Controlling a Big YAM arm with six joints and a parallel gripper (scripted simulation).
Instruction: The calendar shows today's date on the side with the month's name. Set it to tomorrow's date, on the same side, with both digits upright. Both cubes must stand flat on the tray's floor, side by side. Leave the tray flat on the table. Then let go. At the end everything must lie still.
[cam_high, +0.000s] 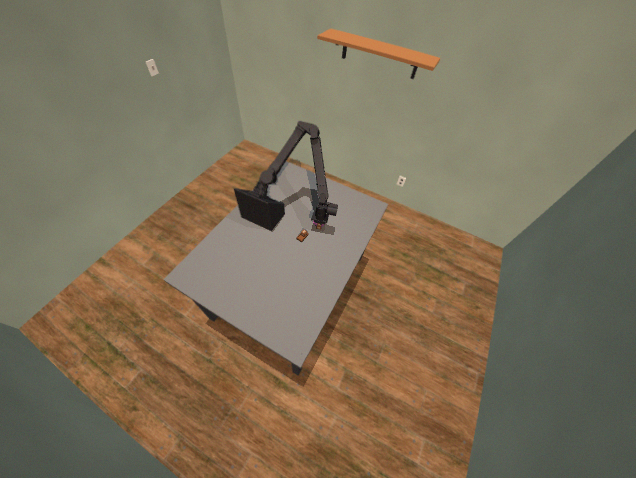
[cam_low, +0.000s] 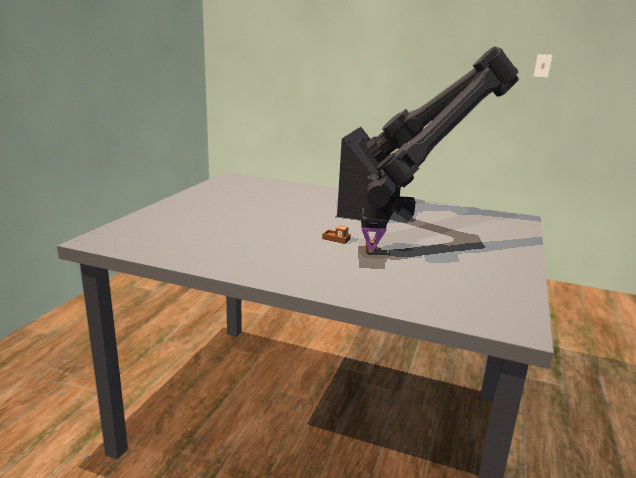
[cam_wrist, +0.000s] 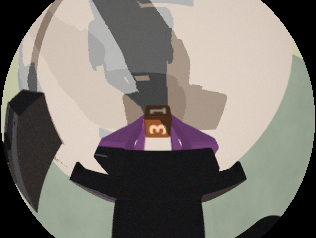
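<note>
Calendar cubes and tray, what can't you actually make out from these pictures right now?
- Month name on the tray: too small in the exterior and top views.
- The digit on the cube in the tray: blurred in the exterior view.
- Other faces of the held cube: the wrist view shows only 3 and 1; the purple fingers cover its sides.
- Whether the held cube touches the table: the gripper hides it.

Obstacles: tray (cam_low: 334, 237) with one cube (cam_low: 341, 230) just beside held cube (cam_low: 370, 248); arm base (cam_low: 352, 179) behind. Tabletop (cam_low: 205, 241) leftward open.
</note>
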